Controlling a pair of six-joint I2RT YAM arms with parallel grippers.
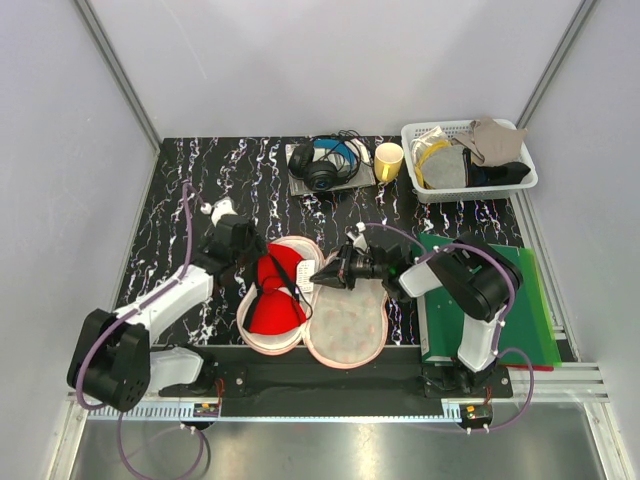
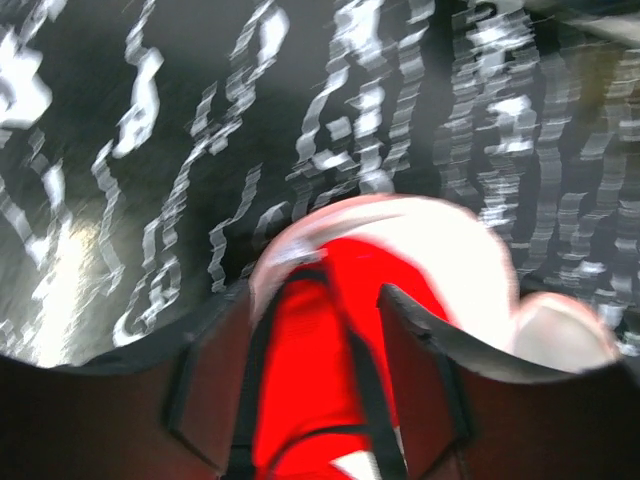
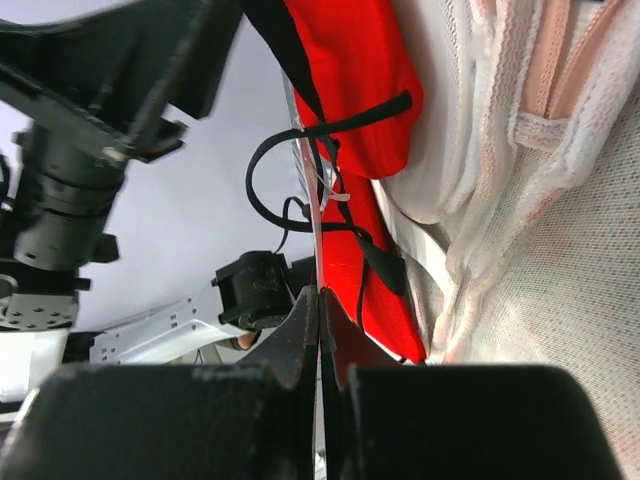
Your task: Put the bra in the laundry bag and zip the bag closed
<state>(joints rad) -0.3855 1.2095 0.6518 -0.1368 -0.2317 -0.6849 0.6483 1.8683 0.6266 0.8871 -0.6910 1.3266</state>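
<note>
Your right pincer (image 3: 320,310) is pressed together at the inner edge of the bra (image 1: 272,300), perhaps nipping its pale tag. Your left pincer (image 2: 315,320) stands apart astride the bra, which lies in the left half of the open laundry bag (image 1: 345,325). A tug could drag the bra out by a black strap (image 3: 300,150) or leave it across the zip, while the headphones (image 1: 320,165), cup (image 1: 388,160) and basket (image 1: 520,180) sit well back on the worktop (image 1: 190,200); only your arms block the fold.

Left wrist view smeared (whole frame); bra (image 2: 310,370) cut off by bottom edge; basket (image 1: 470,193) contents too small to identify
</note>
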